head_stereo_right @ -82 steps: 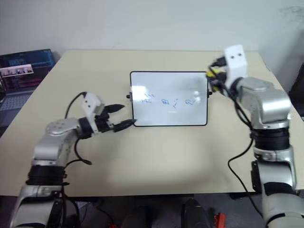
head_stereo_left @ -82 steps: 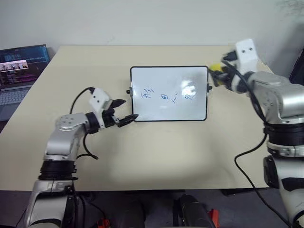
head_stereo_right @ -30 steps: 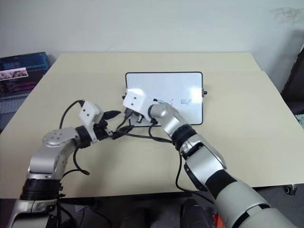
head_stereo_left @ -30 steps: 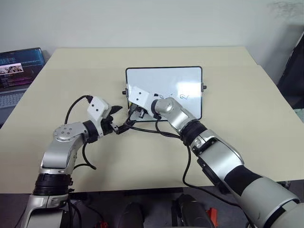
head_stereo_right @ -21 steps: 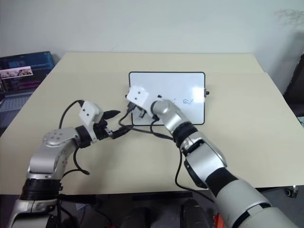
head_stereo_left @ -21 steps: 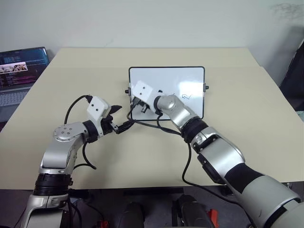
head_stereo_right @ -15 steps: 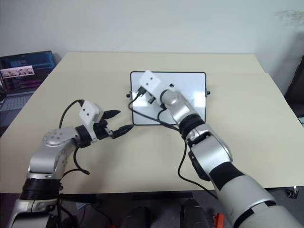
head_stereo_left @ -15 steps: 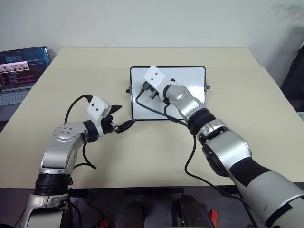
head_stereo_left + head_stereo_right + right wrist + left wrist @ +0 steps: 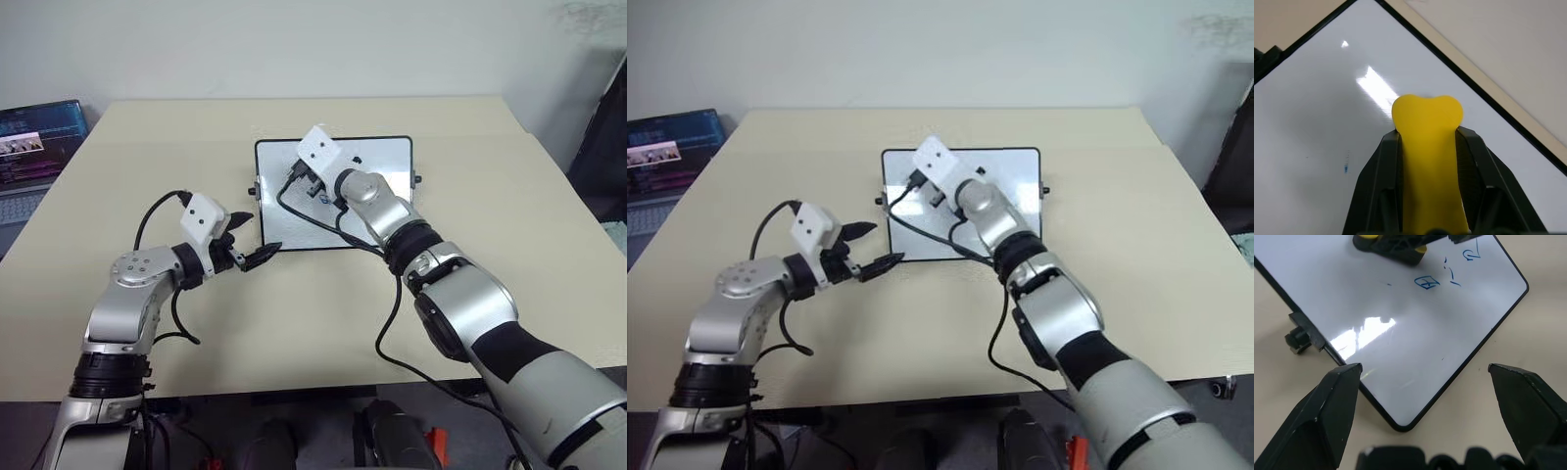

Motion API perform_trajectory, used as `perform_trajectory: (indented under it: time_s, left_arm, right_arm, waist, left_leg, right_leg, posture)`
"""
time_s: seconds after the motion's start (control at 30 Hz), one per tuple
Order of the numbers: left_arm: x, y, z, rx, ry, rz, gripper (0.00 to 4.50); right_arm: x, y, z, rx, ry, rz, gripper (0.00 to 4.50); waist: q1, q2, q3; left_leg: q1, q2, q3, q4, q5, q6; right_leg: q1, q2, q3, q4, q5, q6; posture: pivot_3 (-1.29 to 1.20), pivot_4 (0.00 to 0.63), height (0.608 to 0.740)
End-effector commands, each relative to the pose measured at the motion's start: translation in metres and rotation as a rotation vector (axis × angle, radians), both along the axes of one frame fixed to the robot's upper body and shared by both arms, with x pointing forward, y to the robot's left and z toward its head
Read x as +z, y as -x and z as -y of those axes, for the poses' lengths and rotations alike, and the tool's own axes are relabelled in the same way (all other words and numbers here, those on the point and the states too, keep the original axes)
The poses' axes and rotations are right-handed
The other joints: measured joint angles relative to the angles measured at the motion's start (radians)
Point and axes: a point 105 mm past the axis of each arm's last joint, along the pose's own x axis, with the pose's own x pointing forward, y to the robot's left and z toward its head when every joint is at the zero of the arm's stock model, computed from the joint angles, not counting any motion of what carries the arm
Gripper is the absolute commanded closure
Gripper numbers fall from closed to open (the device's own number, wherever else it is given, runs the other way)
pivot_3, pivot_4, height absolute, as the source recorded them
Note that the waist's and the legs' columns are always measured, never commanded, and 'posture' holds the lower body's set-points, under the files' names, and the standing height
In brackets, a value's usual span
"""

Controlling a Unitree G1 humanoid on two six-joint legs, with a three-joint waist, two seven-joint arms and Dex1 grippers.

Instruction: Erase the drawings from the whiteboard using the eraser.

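Observation:
The whiteboard [image 9: 387, 159] lies flat in the middle of the table. My right gripper [image 9: 1427, 134] is shut on the yellow eraser [image 9: 1427, 161], holding it over the board's upper left part. From the left wrist view the eraser [image 9: 1393, 244] sits above the remaining blue drawings [image 9: 1426, 282], which are a small box, a short stroke and a tick. My right arm hides most of them in the eye views. My left gripper [image 9: 257, 237] stands open beside the board's near left corner [image 9: 1400, 423], with nothing between its fingers.
A laptop [image 9: 39, 137] with a lit screen stands at the far left of the beige table [image 9: 294, 323]. A black cable [image 9: 304, 220] from my right arm trails over the board. A dark object [image 9: 602, 127] stands past the table's right edge.
My right gripper has carried the eraser from the board's lower left up to its upper left. The leftmost drawing is gone. My left gripper has stayed put.

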Motion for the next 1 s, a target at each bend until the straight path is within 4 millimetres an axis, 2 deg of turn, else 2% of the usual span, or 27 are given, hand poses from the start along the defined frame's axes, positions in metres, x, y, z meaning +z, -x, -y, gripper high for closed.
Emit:
perform_trajectory:
  time_s: [0.03, 0.13, 0.27, 0.47, 0.6, 0.83, 1.0]
  left_arm:
    - [0.012, 0.001, 0.004, -0.019, -0.004, 0.049, 0.00]
    - [0.012, 0.002, 0.004, -0.019, -0.002, 0.046, 0.00]
    - [0.011, 0.002, 0.003, -0.017, -0.006, 0.044, 0.00]
    - [0.012, 0.002, 0.003, -0.019, -0.007, 0.044, 0.00]
    - [0.015, 0.001, 0.004, -0.021, 0.007, 0.050, 0.00]
    - [0.015, 0.000, 0.004, -0.021, 0.007, 0.049, 0.00]
    - [0.017, 0.000, 0.006, -0.029, 0.013, 0.054, 0.00]
  right_arm:
    - [-0.016, 0.007, -0.012, 0.007, -0.062, -0.050, 3.38]
    - [-0.025, 0.013, -0.021, 0.024, -0.095, -0.091, 3.38]
    - [-0.043, 0.021, -0.028, 0.080, -0.031, -0.152, 3.38]
    - [-0.066, 0.030, -0.031, 0.117, -0.034, -0.303, 3.38]
    - [-0.076, 0.032, -0.025, 0.109, -0.043, -0.386, 3.38]
    - [-0.070, 0.021, -0.007, 0.030, -0.059, -0.379, 3.39]
    - [-0.042, 0.018, -0.004, 0.075, -0.070, -0.334, 3.39]
  waist:
    - [-0.008, 0.000, 0.000]
    - [-0.011, 0.000, 0.000]
    - [-0.011, 0.000, 0.000]
    - [-0.010, 0.000, 0.000]
    - [-0.010, -0.001, 0.000]
    - [-0.008, -0.001, 0.000]
    - [-0.001, -0.001, 0.000]
  left_leg:
    - [0.000, 0.000, 0.000, 0.000, 0.000, 0.000]
    - [0.000, 0.000, 0.000, 0.000, 0.000, 0.000]
    - [0.000, 0.000, 0.000, 0.000, 0.000, 0.000]
    - [0.001, 0.000, 0.000, 0.000, 0.000, 0.000]
    - [0.002, 0.000, 0.000, 0.001, 0.000, 0.000]
    - [0.002, 0.000, 0.000, 0.001, 0.000, 0.000]
    - [0.002, 0.000, -0.001, 0.001, 0.000, 0.000]
  right_leg:
    - [0.000, 0.000, 0.000, 0.000, 0.000, 0.000]
    - [0.000, 0.000, 0.000, 0.000, 0.000, 0.000]
    - [0.000, 0.000, 0.000, 0.001, 0.000, 0.000]
    - [0.000, 0.000, 0.000, 0.001, 0.000, 0.000]
    - [0.001, 0.000, 0.000, 0.002, 0.000, 0.000]
    - [0.001, 0.001, 0.000, 0.002, 0.000, 0.000]
    - [0.002, 0.001, 0.000, 0.001, 0.000, 0.000]
  posture:
    - [0.00, 0.150, 0.740]
    - [0.00, 0.150, 0.740]
    - [0.00, 0.150, 0.740]
    - [0.00, 0.150, 0.740]
    - [0.00, 0.150, 0.740]
    - [0.00, 0.150, 0.740]
    - [0.00, 0.150, 0.740]
